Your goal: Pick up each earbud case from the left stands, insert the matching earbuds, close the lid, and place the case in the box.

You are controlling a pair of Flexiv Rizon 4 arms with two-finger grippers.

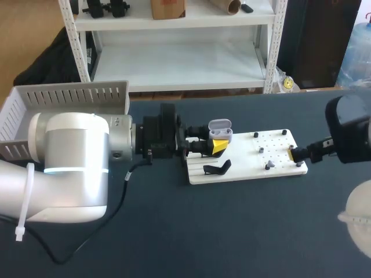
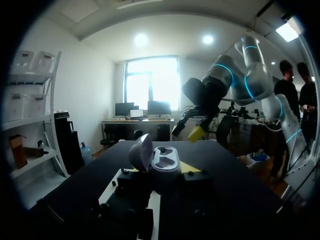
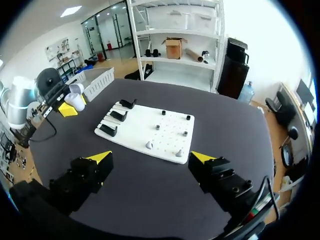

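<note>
The left arm (image 1: 75, 168) and its earbud case (image 1: 220, 130) block the board's (image 1: 243, 171) 9 o'clock side. The right gripper (image 1: 293, 154) stands at 3. The table (image 1: 232, 231) lies bare from 4 to 8.

silver left arm (image 1: 69, 139) with glowing ring, black cable (image 1: 123, 194), black yellow-tipped end effector (image 1: 215, 143).

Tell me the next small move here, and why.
Probably lower the right gripper, open above the white board, onto a loose earbud and grip it: the left gripper holds the earbud case with lid open and wells apparently empty.
</note>
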